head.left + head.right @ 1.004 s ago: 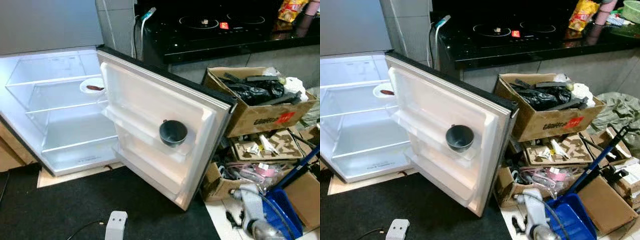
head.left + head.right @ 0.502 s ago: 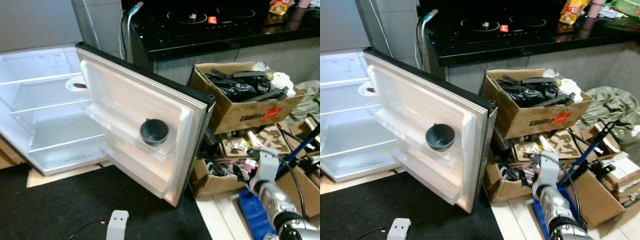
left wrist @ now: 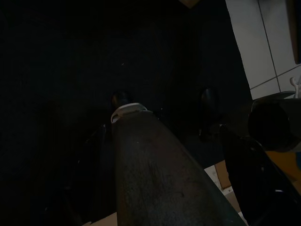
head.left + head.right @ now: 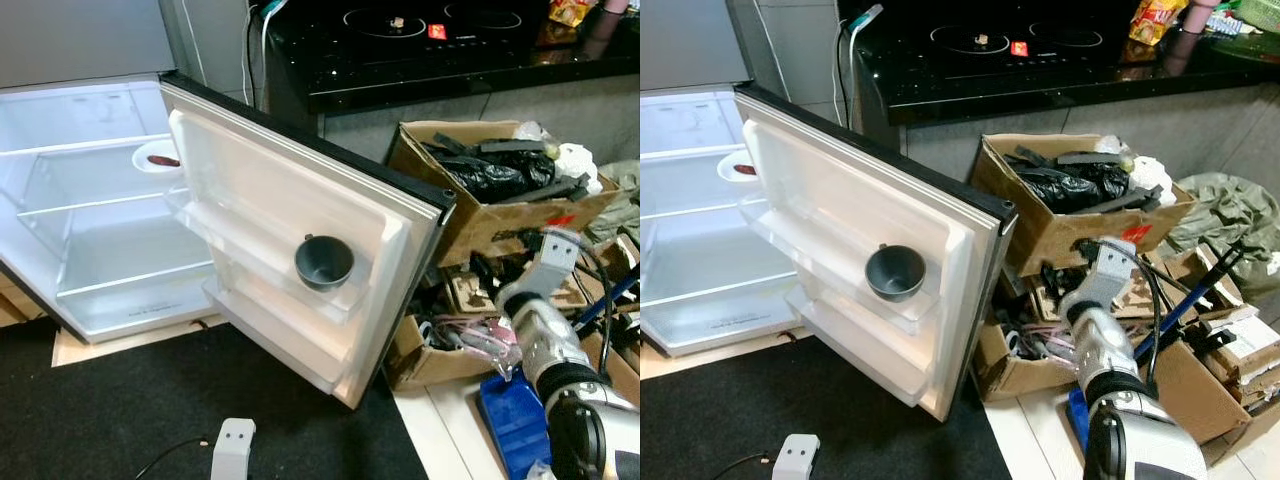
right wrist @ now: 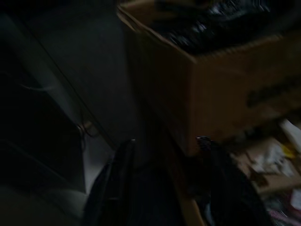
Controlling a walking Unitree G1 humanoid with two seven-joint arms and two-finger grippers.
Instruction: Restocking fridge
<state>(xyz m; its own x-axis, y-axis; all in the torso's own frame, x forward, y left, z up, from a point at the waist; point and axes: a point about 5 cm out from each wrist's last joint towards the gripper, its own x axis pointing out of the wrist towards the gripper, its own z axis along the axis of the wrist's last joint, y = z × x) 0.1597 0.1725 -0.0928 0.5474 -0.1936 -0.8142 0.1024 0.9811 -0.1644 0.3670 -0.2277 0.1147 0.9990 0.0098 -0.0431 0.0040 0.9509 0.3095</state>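
White fridge door [image 4: 300, 240] stands swung wide open, taken as landmark. Left eye view: grey cup [image 4: 324, 263] sits in the door's middle shelf. Behind the door, inside the fridge [image 4: 100, 220], a white plate [image 4: 158, 157] with a dark red item lies on a glass shelf, close to the door's hinge side. Black stovetop [image 4: 430, 40] on the counter behind the door's top edge. Beyond the door's free edge, a cardboard box [image 4: 500, 200] of black bags, lower boxes of clutter beneath it. Right arm [image 4: 545, 330] reaches up from the lower corner toward that clutter, near the door's free edge; its fingers not visible, cannot tell their spread. Black mat [image 4: 150, 420] on the floor below the door, with the left arm's white bracket above it.

Right eye view: same layout, blue bin [image 4: 1077, 412] just beside the arm, green cloth [image 4: 1230, 220] far from the door.

Left wrist view: very dark, left gripper [image 3: 164, 106] hangs over the black mat, fingers spread wide, nothing between.

Right wrist view: dim and blurred, right gripper [image 5: 164, 141] faces the cardboard box corner; fingers apart, empty.
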